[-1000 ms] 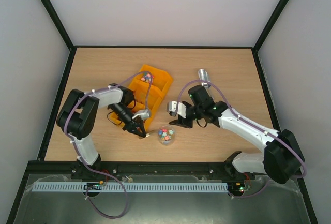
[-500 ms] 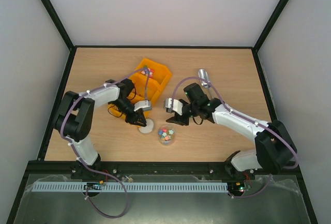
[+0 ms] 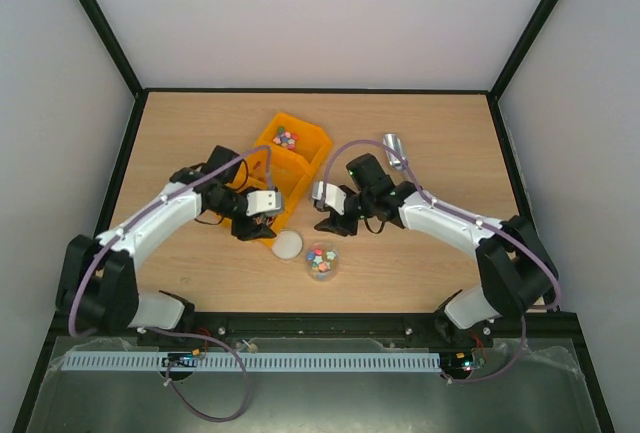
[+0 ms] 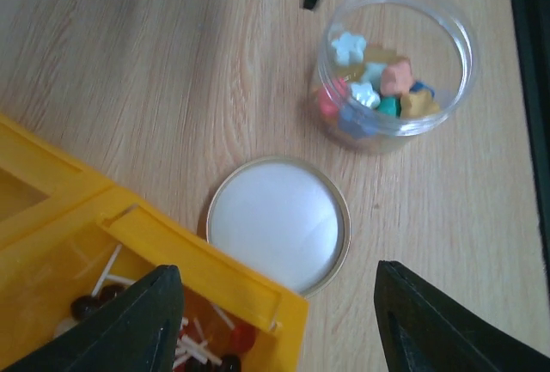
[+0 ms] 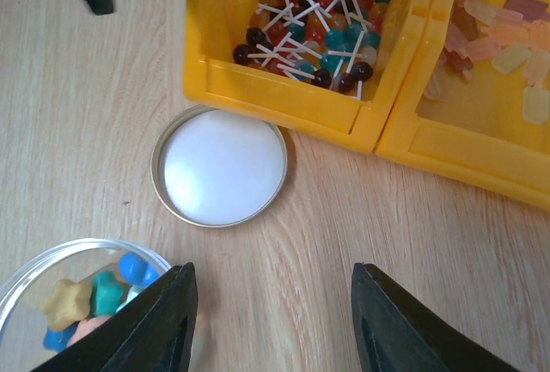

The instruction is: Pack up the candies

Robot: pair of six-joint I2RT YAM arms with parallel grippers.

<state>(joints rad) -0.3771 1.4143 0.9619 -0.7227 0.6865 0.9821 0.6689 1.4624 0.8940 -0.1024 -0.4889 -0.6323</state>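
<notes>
Between the spread fingers of the left gripper point(image 4: 275, 267), which grips nothing, a flat round white lid with a gold-coloured rim point(image 4: 277, 222) lies on the light wooden table point(image 4: 129, 63). It sits just beside the near corner of the yellow plastic bin point(image 4: 206, 273). Ahead of those fingertips and off to one side stands the clear round plastic jar point(image 4: 467, 41). The candies point(image 4: 378, 93), small star-like sweets in pink, blue, white, teal and yellow, sit heaped in its bottom. What look like more of them show in the bin's farthest compartment in the top view. The right gripper point(image 5: 271, 269) hovers likewise released and empty, the lid ahead of it and the jar's rim close beside one finger. Each candy is too squat to have a real long axis. The jar's axis is upright, its mouth up and uncovered. A spill seems the main risk: either arm brushing the jar could tip it. A finger reaching for the thin lid could also snag the bin wall or push the lid away.
</notes>
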